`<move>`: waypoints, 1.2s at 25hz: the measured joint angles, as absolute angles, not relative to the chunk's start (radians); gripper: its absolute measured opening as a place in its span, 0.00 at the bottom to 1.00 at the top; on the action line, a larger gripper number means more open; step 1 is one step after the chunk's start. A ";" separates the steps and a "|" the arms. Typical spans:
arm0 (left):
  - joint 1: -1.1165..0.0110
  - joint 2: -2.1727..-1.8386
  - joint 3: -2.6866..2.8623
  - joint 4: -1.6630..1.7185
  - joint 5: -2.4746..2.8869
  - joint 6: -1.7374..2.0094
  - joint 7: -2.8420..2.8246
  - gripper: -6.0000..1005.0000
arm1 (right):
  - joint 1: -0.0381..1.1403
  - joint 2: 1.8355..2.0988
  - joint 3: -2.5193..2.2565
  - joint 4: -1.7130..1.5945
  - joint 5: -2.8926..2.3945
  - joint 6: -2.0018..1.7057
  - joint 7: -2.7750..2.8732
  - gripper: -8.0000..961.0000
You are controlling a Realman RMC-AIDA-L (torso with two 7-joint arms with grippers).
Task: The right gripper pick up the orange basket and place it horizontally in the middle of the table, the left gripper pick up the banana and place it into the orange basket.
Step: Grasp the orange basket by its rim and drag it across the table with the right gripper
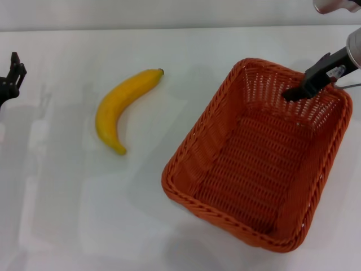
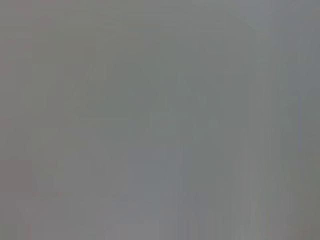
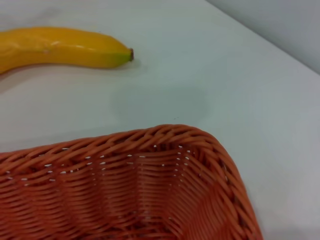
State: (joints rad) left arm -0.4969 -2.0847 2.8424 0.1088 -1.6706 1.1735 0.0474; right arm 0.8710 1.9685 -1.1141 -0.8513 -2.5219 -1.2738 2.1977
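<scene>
The orange basket (image 1: 194,148) lies on the white table (image 1: 67,214) at the right, turned diagonally, with nothing in it. My right gripper (image 1: 297,90) reaches in from the upper right and sits at the basket's far rim, its dark tip just over the inner wall. The yellow banana (image 1: 121,107) lies on the table to the left of the basket, apart from it, dark tip pointing away. In the right wrist view the basket's braided rim (image 3: 150,136) is close, with the banana (image 3: 55,47) beyond it. My left gripper (image 1: 12,74) is parked at the far left edge.
The left wrist view shows only a blank grey surface. The table's back edge meets a pale wall (image 1: 169,14) behind the banana and basket.
</scene>
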 joint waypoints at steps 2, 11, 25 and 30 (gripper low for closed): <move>-0.497 -2.085 2.842 0.109 -1.671 1.174 0.047 0.86 | 0.870 1.969 -1.114 -0.862 -2.522 -1.286 2.199 0.42; -0.500 -2.085 2.842 0.109 -1.670 1.173 0.048 0.86 | 0.875 1.960 -1.109 -0.887 -2.522 -1.333 2.265 0.26; -0.509 -2.085 2.842 0.110 -1.670 1.174 0.044 0.86 | 0.953 1.903 -1.041 -0.861 -2.520 -1.552 2.391 0.22; -0.511 -2.085 2.842 0.111 -1.660 1.174 0.043 0.86 | 0.973 1.881 -0.921 -0.831 -2.515 -1.611 2.401 0.18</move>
